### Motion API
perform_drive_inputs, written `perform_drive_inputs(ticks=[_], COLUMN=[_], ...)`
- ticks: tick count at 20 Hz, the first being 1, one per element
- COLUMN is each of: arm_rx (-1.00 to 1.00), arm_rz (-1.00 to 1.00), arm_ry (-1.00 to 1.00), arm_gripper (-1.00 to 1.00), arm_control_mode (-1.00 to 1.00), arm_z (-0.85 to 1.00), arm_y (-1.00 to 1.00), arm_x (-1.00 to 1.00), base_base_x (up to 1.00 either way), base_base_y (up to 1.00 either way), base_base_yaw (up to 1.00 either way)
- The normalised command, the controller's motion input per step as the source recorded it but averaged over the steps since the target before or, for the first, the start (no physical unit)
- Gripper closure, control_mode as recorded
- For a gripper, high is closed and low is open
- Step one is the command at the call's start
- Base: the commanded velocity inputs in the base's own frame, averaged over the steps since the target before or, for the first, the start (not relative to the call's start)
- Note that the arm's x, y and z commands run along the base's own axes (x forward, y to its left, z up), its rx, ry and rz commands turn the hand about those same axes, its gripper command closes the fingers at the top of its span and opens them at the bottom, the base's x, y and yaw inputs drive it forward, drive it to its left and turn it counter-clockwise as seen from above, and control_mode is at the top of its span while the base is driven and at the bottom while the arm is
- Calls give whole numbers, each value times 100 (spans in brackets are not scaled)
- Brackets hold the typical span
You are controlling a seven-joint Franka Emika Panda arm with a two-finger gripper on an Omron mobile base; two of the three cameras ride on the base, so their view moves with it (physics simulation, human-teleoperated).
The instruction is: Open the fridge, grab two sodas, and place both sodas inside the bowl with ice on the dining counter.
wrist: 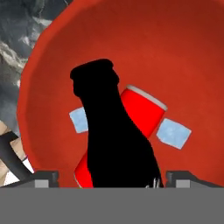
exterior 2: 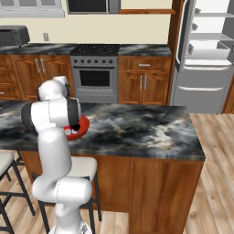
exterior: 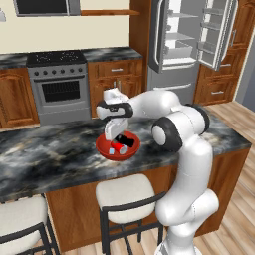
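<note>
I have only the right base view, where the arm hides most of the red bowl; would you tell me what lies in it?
Observer: In the hand view, a black soda bottle sits inside the bowl, over a red can.
Operator: Is there ice?
Observer: Yes, two pale ice cubes lie on either side of the can.
Operator: Is the gripper closed on the bottle?
Observer: No. The gripper is open, its fingertips wide of the bottle.

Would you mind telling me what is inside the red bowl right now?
The red bowl holds a black soda bottle, a red can lying behind it, and two pale ice cubes. The bottle hides most of the can and whatever lies beneath.
</note>
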Motion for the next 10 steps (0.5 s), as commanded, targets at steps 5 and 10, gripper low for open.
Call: perform_drive_inputs(ticks=[5, 10], arm_rx=[0, 0], arm_rz=[0, 0], arm_ry=[-9, -15], arm_gripper=[-100, -100], arm_control_mode=[-100, -100], arm_z=[32, 40], arm_y=[0, 0], arm_x=[-29, -36], base_base_x=[0, 0], base_base_y=[0, 0], base_base_yaw=[0, 0])
